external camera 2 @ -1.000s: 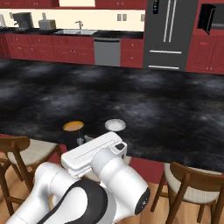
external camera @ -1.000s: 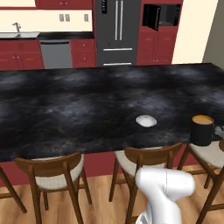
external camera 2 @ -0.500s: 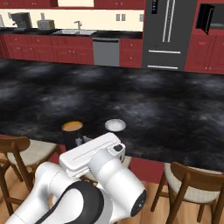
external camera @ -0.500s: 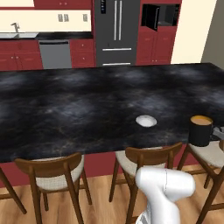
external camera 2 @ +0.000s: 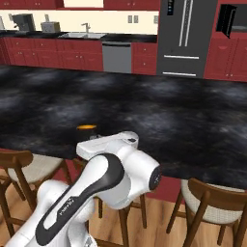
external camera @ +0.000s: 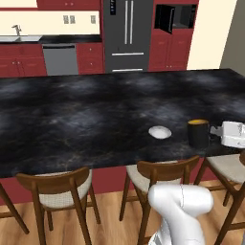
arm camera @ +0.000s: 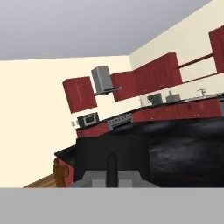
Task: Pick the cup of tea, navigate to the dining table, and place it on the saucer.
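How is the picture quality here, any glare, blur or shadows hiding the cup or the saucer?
Left base view: even flat lighting, slightly soft; the cup of tea and saucer stand out clearly on the glossy dining table, apart from each other. Right base view: the white arm covers most of the cup. Hand view: the cup looms close and dark.

glossy white rounded arm [external camera 2: 103,185], dark grey joint bands, white boxy hand [external camera: 233,134], light grey fingertips [arm camera: 112,168].
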